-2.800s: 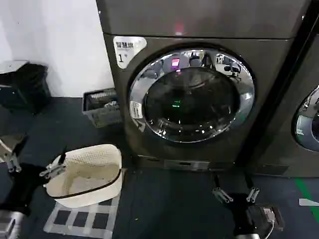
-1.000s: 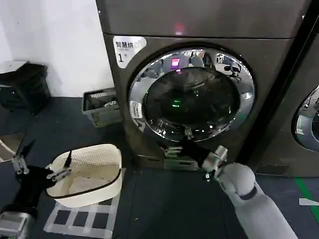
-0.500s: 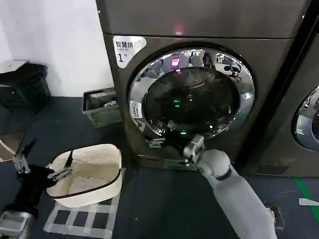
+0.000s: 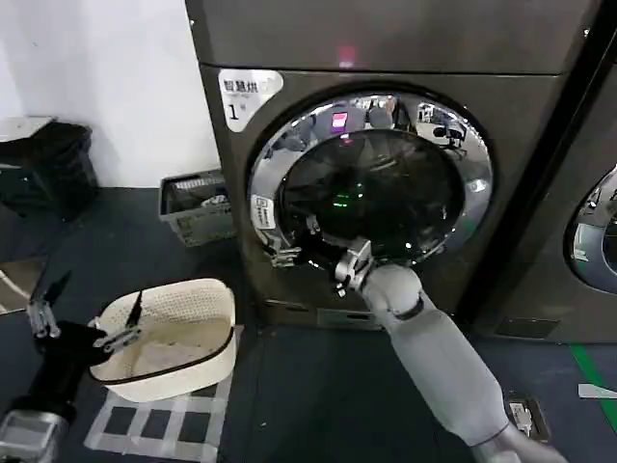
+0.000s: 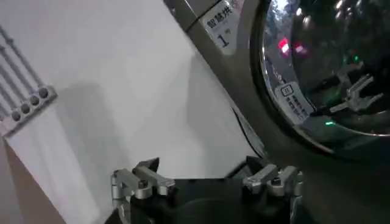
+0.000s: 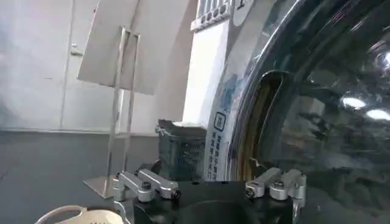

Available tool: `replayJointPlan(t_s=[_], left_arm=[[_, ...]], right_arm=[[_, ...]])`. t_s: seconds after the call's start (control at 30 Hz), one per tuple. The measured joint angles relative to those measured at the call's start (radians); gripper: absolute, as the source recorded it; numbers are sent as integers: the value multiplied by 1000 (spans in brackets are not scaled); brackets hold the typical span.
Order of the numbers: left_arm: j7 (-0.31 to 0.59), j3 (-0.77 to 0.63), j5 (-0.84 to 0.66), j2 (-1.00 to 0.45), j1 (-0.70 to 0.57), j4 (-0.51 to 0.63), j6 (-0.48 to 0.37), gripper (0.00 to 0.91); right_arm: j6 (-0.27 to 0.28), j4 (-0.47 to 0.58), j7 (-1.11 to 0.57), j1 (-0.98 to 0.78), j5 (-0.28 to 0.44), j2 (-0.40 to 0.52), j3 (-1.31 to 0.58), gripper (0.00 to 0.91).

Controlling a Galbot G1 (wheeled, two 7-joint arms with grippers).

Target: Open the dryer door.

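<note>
The dryer door (image 4: pixel 372 183) is a big round door with a chrome ring and dark glass, on the dark grey machine marked "1". It sits flush with the machine front. My right gripper (image 4: pixel 297 243) is open at the ring's lower-left edge, close to the white sticker (image 4: pixel 263 212). The right wrist view has that gripper (image 6: pixel 210 175) open in front of the chrome ring (image 6: pixel 244 115) and a recess (image 6: pixel 259 131) in it, holding nothing. My left gripper (image 4: pixel 83 313) hangs open, low on the left beside the white basket (image 4: pixel 174 338). In its own view the left gripper (image 5: pixel 204 175) faces the door (image 5: pixel 317 55) from afar.
A grey crate (image 4: pixel 196 205) stands on the floor against the wall, left of the machine. A neighbouring machine's chrome door (image 4: pixel 598 231) shows at the right edge. A black bin (image 4: pixel 48 164) is at the far left. Dark floor lies in front of the dryer.
My right arm has risen from the floor at the lower right and swung up and left, with its open gripper now at the door's lower-left rim. The left gripper has barely moved.
</note>
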State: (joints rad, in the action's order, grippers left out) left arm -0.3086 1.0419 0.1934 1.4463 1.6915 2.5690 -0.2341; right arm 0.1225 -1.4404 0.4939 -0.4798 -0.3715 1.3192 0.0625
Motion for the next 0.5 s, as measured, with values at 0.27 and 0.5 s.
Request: replayJointPlan(t_s=[0.27,0.5], left_arm=[[-7,-2,7,-1,0,0,0,907],[-10,-18,19,4,-2,0,2,907]], right_arm=[[10,40,2,38,-31,9,33,907],[11,39,80,41,-50,6,32,907]])
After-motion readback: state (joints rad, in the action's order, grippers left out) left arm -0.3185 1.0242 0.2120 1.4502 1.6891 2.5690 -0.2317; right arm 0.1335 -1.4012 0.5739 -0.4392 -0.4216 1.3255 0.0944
